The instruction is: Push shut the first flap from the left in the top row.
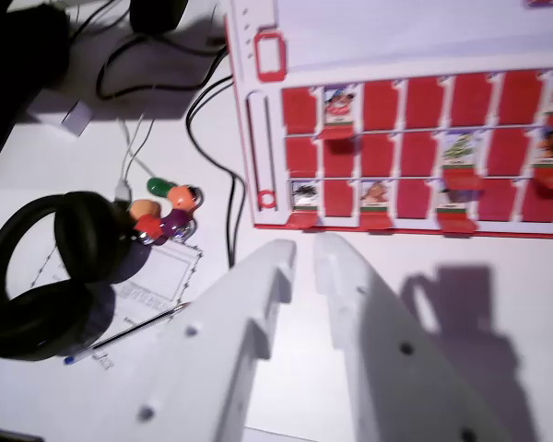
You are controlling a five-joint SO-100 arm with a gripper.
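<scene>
Hovering low-centre w/ end effector (304, 250) slightly parted, empty, short of red board (267, 138). Risking clipping nearest raised flap (303, 196) en route to top row, or shoving board.

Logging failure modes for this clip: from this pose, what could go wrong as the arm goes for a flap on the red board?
1. The white two-fingered tool sits near the red flap-board game, nearest its bottom row; reaching farther rows risks knocking standing flaps like the bottom-left picture flap.
2. Neighbouring flaps stand close, so wide fingers could tip two together.
3. The black cable beside the board could snag.
</scene>
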